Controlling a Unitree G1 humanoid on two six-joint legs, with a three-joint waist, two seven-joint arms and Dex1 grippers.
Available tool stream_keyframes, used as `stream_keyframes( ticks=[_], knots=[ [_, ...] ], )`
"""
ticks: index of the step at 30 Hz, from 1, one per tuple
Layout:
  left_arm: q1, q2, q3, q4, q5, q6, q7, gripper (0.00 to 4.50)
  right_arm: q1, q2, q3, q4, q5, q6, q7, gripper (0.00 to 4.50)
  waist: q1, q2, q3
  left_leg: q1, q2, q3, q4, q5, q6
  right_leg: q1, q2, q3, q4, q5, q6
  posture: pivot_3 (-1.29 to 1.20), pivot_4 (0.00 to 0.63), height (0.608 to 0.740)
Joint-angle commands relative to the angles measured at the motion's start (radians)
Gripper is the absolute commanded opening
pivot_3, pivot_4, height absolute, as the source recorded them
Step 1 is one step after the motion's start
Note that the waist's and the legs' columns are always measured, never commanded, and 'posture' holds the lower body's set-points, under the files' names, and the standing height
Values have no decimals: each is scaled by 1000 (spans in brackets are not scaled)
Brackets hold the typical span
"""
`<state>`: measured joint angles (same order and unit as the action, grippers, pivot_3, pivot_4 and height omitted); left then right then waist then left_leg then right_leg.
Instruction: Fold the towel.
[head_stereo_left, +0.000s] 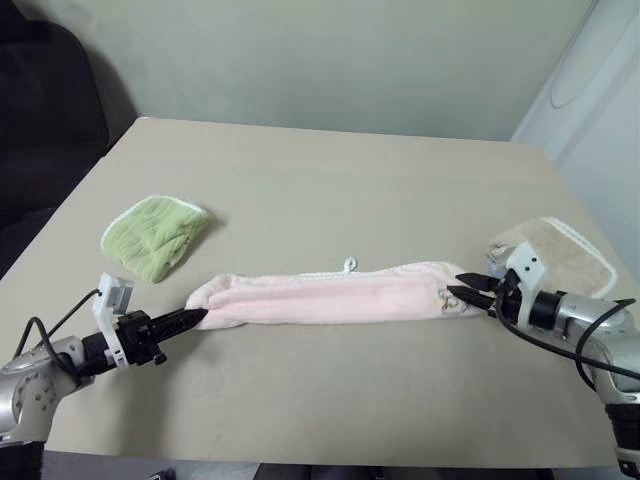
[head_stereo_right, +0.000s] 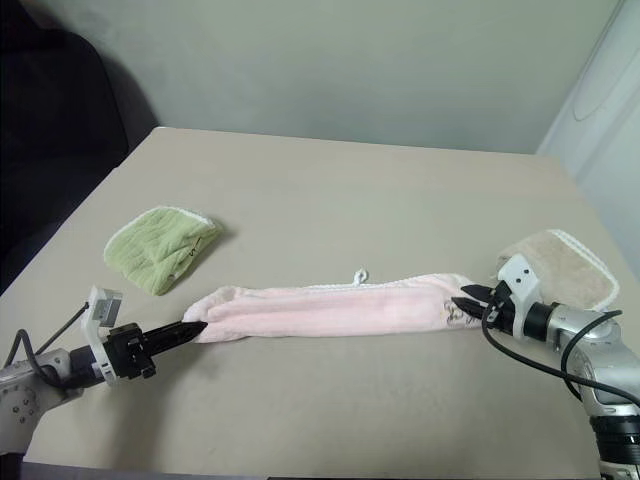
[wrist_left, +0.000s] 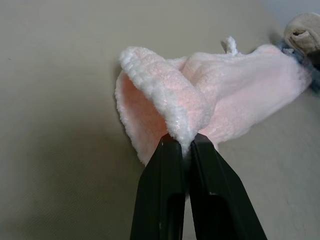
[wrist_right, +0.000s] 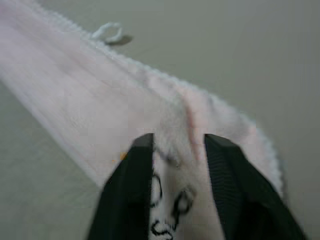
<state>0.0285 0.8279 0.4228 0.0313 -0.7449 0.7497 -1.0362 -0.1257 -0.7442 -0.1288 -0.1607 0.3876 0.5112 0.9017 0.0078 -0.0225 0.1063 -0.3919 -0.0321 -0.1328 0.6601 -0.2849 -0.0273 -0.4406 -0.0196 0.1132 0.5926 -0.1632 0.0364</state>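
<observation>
Soft, limp towel (head_stereo_left: 335, 297): left gripper (head_stereo_left: 192, 318) pinches its nine-o'clock end, right gripper (head_stereo_left: 468, 292) gapes at three o'clock; take the corners.

Pale pink terry-cloth towel (head_stereo_left: 330, 298), fluffy pile with white stitched edging; ribbed light-green cloth (head_stereo_left: 155, 234); beige looped-pile cloth (head_stereo_left: 555, 252); matt, smooth beige desk (head_stereo_left: 330, 190); smooth, slightly glossy black plastic end-effector fingers (wrist_left: 165, 200).

Lighting: you get soft, even, dim overhead light, no glare. Shadows: faint, beneath the towel (head_stereo_left: 335, 298) and green cloth (head_stereo_left: 155, 235). Blur: your right wrist view is smeared; left wrist view sharp.
</observation>
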Motion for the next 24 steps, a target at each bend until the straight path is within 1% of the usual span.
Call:
stream_keyframes(
  ticks=[1, 2, 4, 5, 6, 10, 13, 16, 17, 21, 24],
  knots=[
    [-8, -6, 4, -33, 3, -18, 3, 264, 2, -3, 6, -29, -10, -13, -10, 3236, -1, 0, 0, 0, 0, 0, 0, 0, 0, 0, 0, 0, 0, -1, 2, 0, 150, 740],
    [-8, -7, 4, -34, 3, -18, 3, 264, 3, -4, 12, -24, -21, -19, -16, 3552, -2, 0, 0, -1, 0, 0, 0, 0, 0, -1, 0, 0, 0, -1, 2, 0, 150, 740],
    [-5, -9, 5, -39, 3, -17, 2, 264, 7, -5, 12, -17, -27, -23, -22, 4329, -2, 0, 0, -1, 0, 0, 0, 0, 0, -1, 0, 0, 0, -1, 1, 0, 150, 740],
    [0, -9, 10, -43, 2, -17, 2, 264, 9, -8, -1, -14, -18, -16, -20, 4478, -1, 0, 0, 0, 0, 0, 0, 0, 0, -1, 0, 0, 0, 0, -1, 0, 150, 740],
    [4, -9, 14, -45, 1, -17, 2, 264, 11, -9, -11, -13, -10, -11, -18, 4478, -1, 0, 0, -1, 0, 0, 0, 0, 0, -1, 0, 0, 0, 3, -4, 0, 150, 740],
    [22, -8, 35, -58, -8, -13, 1, 264, 27, -21, -81, -29, 33, 6, -14, 4478, -1, 0, 0, -1, 0, 0, 0, 0, 1, -1, 0, 0, 0, 3, -5, 0, 150, 740],
    [39, -5, 52, -69, -9, -15, 6, 264, 41, -14, -179, -74, 142, 110, -32, 4478, -1, 0, 0, -1, 0, 0, 0, 0, 1, -1, 0, 0, 0, 2, -4, 0, 150, 740],
    [57, 8, 74, -59, 6, -31, 6, 264, 98, -4, -274, -133, 263, 263, -66, 4478, 0, 0, 0, -1, 0, 0, 0, 0, 0, -1, 0, 0, 0, -4, 6, 0, 150, 740],
    [64, 15, 75, -52, 23, -45, 5, 264, 121, 4, -300, -153, 301, 310, -82, 4478, 0, 0, 0, -1, 0, 0, 0, 0, 0, 0, 1, 0, 0, -5, 6, 0, 150, 740],
    [65, 42, 75, -6, 69, -91, -4, 264, 180, 45, -358, -194, 398, 431, -158, 4478, -1, 0, 0, -1, 1, 0, 0, -1, 0, -1, 1, 0, 1, -8, 5, 0, 150, 740],
    [56, 64, 67, 23, 91, -112, -23, 264, 175, 95, -405, -188, 492, 516, -231, 4478, -3, 0, 0, -2, 0, 0, 0, -1, 0, -3, 1, 1, 1, -9, 5, 0, 150, 740]
  ],
)
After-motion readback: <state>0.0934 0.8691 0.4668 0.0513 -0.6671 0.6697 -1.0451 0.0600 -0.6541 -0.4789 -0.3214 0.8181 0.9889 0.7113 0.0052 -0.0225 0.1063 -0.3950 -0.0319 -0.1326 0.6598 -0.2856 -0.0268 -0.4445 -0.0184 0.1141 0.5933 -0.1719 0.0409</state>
